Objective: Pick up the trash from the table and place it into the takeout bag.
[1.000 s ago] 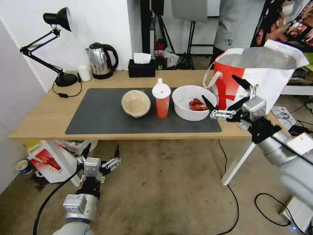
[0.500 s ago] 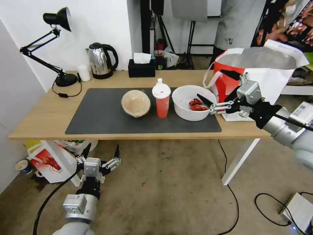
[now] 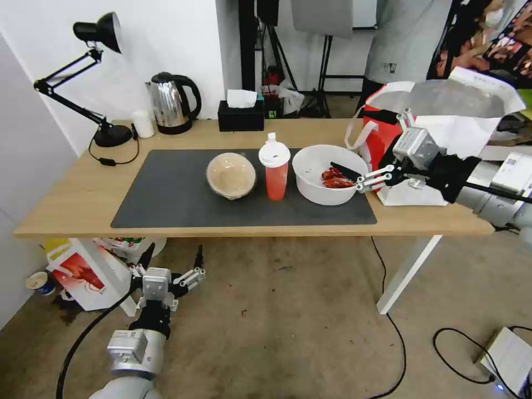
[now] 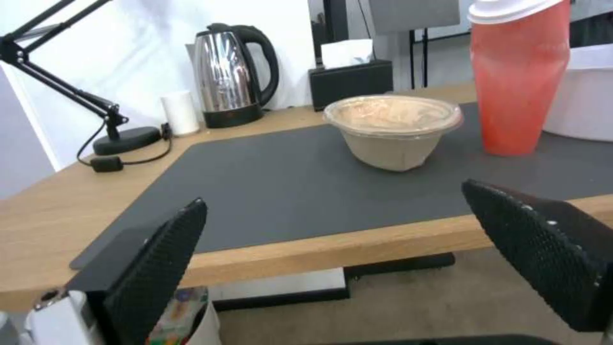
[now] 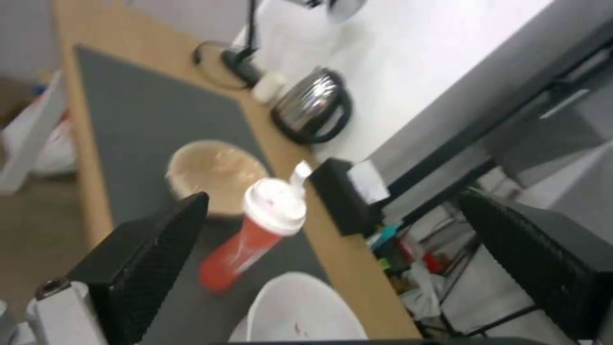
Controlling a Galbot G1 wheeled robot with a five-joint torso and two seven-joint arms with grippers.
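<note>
On the dark mat point(image 3: 166, 194) of the table point(image 3: 72, 194) stand a beige bowl point(image 3: 230, 175), a red cup with white lid point(image 3: 275, 180) and a white bowl point(image 3: 316, 177) holding red crayfish scraps. The takeout bag point(image 3: 443, 127) stands open at the table's right end. My right gripper point(image 3: 357, 139) is open between the white bowl and the bag, its lower finger reaching over the bowl's right rim. The right wrist view has the cup point(image 5: 255, 235), beige bowl point(image 5: 214, 172) and white bowl point(image 5: 300, 311). My left gripper point(image 3: 173, 252) hangs open below the table's front edge, facing the beige bowl point(image 4: 392, 127) and cup point(image 4: 520, 81).
A black desk lamp point(image 3: 105, 133), a steel kettle point(image 3: 172, 105) and a black tissue box point(image 3: 241, 116) line the table's back edge. A red-and-white carton point(image 3: 83, 274) sits on the floor under the left end. Cables point(image 3: 399, 332) lie on the floor at right.
My right arm has lifted a little, and the open gripper still stands beside the white bowl's right rim. The left arm has not moved.
</note>
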